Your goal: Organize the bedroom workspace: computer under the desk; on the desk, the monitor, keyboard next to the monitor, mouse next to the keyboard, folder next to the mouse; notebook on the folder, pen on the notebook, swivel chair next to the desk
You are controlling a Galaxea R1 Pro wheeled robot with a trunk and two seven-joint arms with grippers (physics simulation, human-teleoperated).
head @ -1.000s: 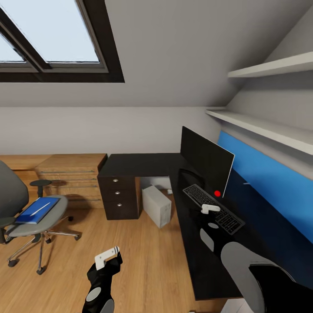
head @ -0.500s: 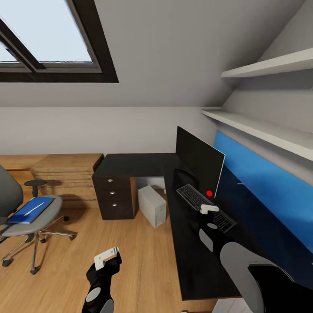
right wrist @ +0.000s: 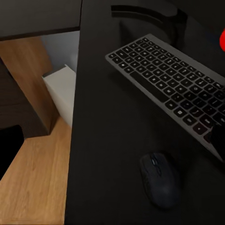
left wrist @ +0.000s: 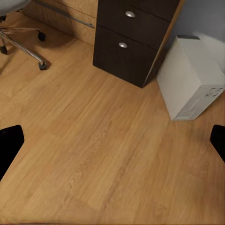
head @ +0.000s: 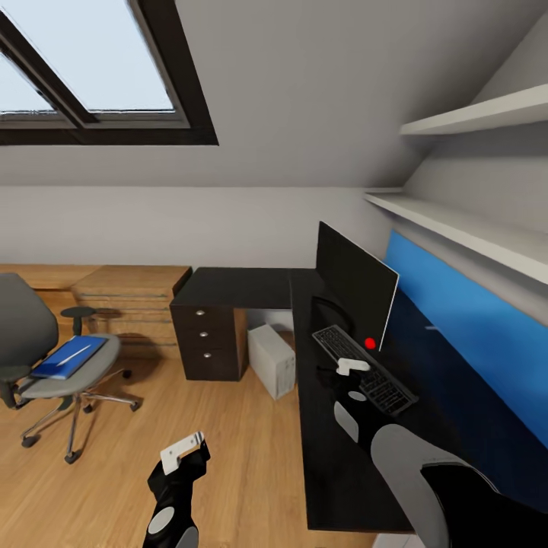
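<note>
On the desk [head: 251,288], the keyboard [head: 365,367] is laid before the monitor [head: 354,281], with the mouse [right wrist: 160,179] just beside it. Above them the right gripper [head: 351,366] is held spread and empty. Over bare floor the left gripper [head: 181,450] is likewise held open. The folder [head: 70,356] is seen on the swivel chair [head: 46,358], the computer [head: 274,359] under the desk.

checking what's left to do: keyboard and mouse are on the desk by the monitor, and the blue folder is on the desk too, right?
Not quite. The keyboard and mouse are on the desk by the monitor, but the head view shows the blue folder on the chair seat.
</note>
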